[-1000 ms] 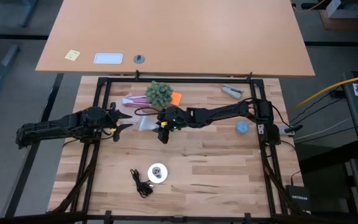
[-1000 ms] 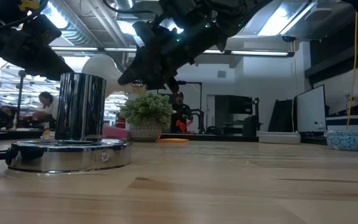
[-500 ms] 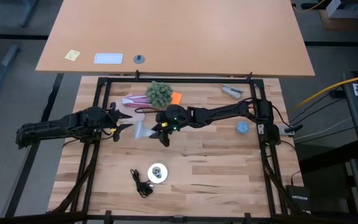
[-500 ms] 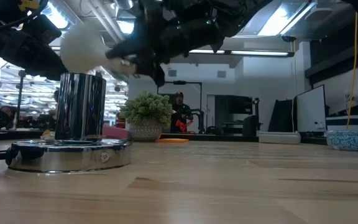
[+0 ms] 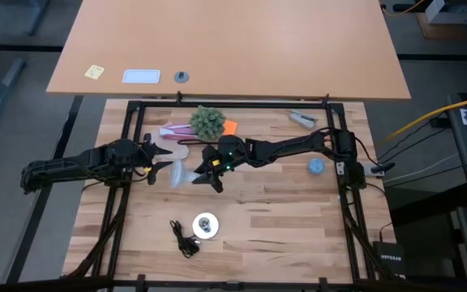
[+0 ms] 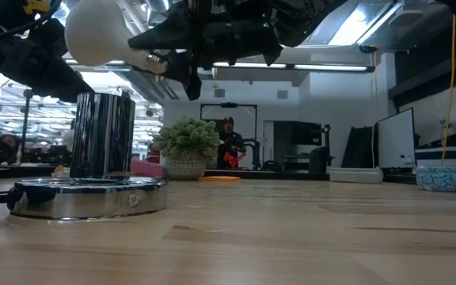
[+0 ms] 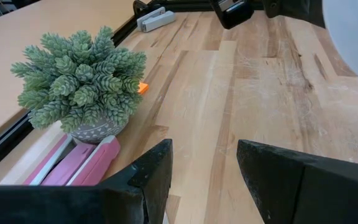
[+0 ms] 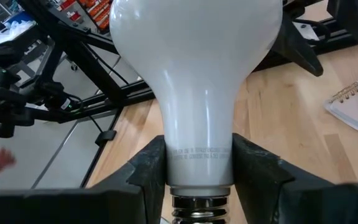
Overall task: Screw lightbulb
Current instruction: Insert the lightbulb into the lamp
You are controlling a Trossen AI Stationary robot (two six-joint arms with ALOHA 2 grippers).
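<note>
The lightbulb is grasped by the right hand at its narrow neck, just above the metal screw base, and is carried clear of the bench near the middle of the work area. In the low view it is seen lying roughly level, dome toward the left arm, base toward the right arm. The socket (a round white-and-silver disc with a thin black cord) sits on the bench nearer the front edge, apart from the bulb.

The pickup is judged done; what is left is turning the bulb base-down, lining it up over the socket and twisting it in, so the task is taken to be less than half complete.

The left hand waits just beside the bulb's dome with its fingers spread and nothing between them, as the left wrist view makes plain.

The grip itself is shown only by the right wrist view, where both fingers are pressed against the neck. The height of the bulb above the bench is shown only by the low view, and its spacing from the socket only by the high view. A small potted plant and a pink object are shown close up in the left wrist view.
</note>
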